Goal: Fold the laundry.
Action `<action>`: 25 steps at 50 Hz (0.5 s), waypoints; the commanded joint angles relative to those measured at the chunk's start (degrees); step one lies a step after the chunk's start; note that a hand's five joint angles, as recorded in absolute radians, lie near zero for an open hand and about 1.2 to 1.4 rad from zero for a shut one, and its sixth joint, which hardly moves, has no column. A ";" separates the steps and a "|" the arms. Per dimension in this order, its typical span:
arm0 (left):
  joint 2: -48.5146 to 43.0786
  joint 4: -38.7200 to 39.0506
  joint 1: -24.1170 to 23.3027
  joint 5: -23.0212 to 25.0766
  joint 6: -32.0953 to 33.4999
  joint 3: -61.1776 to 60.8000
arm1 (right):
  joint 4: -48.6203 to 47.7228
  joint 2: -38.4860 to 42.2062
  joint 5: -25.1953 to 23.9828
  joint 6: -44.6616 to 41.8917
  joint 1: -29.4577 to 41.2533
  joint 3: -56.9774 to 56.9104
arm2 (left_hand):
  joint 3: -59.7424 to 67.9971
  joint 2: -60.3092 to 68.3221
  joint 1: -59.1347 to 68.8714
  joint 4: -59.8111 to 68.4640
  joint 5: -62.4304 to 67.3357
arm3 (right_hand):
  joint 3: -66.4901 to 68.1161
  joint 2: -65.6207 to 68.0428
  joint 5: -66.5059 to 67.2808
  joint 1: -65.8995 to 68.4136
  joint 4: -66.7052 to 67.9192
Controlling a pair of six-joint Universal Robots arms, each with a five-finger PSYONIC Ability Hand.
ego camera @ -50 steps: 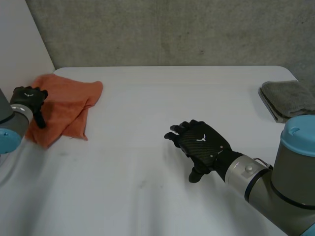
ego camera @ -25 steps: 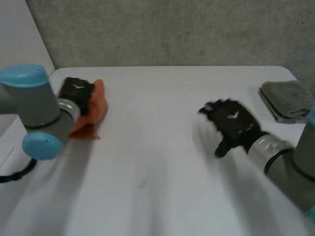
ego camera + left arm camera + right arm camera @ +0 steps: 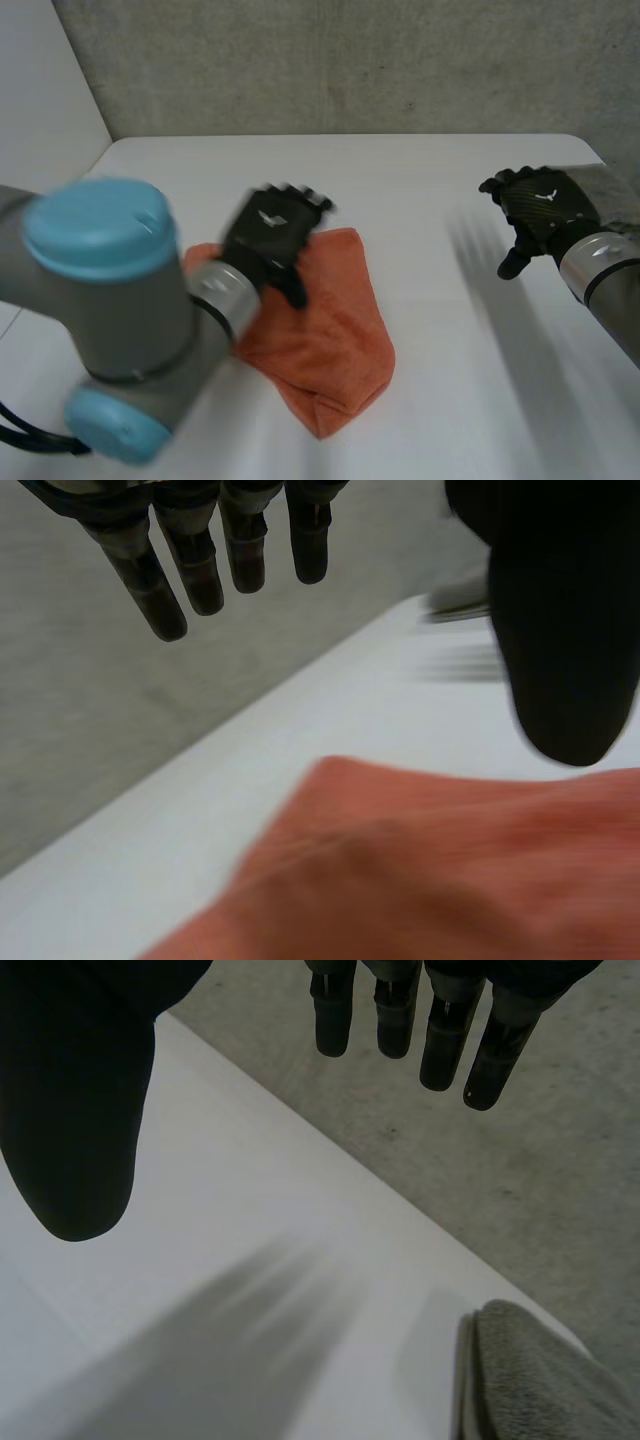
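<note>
Crumpled orange terry cloth (image 3: pixel 335 345): you'll find it left of mid white table (image 3: pixel 430 190), far edge under left hand (image 3: pixel 268 235).
Left hand: fingers straight, released.
Right hand (image 3: pixel 540 208): relaxed, empty, by folded grey towel (image 3: pixel 540 1370).

An orange cloth (image 3: pixel 325 335) lies rumpled and loosely bunched on the white counter (image 3: pixel 420 180), left of the middle. Its folds taper to a blunt point toward the near edge. A thick grey towel (image 3: pixel 618 192), folded flat, rests at the counter's far right corner, well apart from the orange cloth.
</note>
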 commanded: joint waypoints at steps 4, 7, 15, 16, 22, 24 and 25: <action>0.65 -2.90 14.73 1.17 4.61 -3.06 | 9.57 0.33 -4.33 0.50 5.67 0.34 | 0.47 0.77 0.83 0.96 0.97 | -2.09 -2.38 -3.70 -0.56 -3.22; 0.48 -3.52 15.80 1.87 6.55 -4.21 | 12.13 0.33 -5.39 1.02 7.43 0.43 | 0.48 0.77 0.83 0.97 0.97 | -2.09 -2.38 -3.70 -0.56 -3.22; -2.95 -3.70 16.06 3.37 10.60 -5.62 | 13.19 1.99 -6.27 5.95 14.90 0.60 | 4.50 4.80 4.86 4.99 4.99 | -2.09 -2.38 -3.70 -0.56 -3.22; -3.39 -3.70 15.89 3.37 10.78 -5.62 | 12.84 3.48 -6.27 6.04 16.21 0.60 | 8.18 8.47 8.53 8.67 8.67 | -2.09 -2.38 -3.70 -0.56 -3.22; -3.83 -3.52 15.71 3.37 10.87 -5.53 | 10.30 7.44 -5.83 5.95 20.87 0.43 | 35.42 35.72 35.78 35.91 35.91 | -2.09 -2.38 -3.70 -0.56 -3.22; -3.83 -3.52 15.54 3.37 10.78 -5.62 | 8.72 8.85 -5.57 5.51 22.02 0.43 | 47.04 47.34 47.39 47.53 47.53 | -2.09 -2.38 -3.70 -0.56 -3.22; -3.83 -3.52 15.45 3.37 10.78 -5.62 | 8.10 9.55 -5.48 5.51 22.20 0.34 | 49.73 50.03 50.09 50.22 50.23 | -1.17 -1.46 -2.78 0.35 -2.31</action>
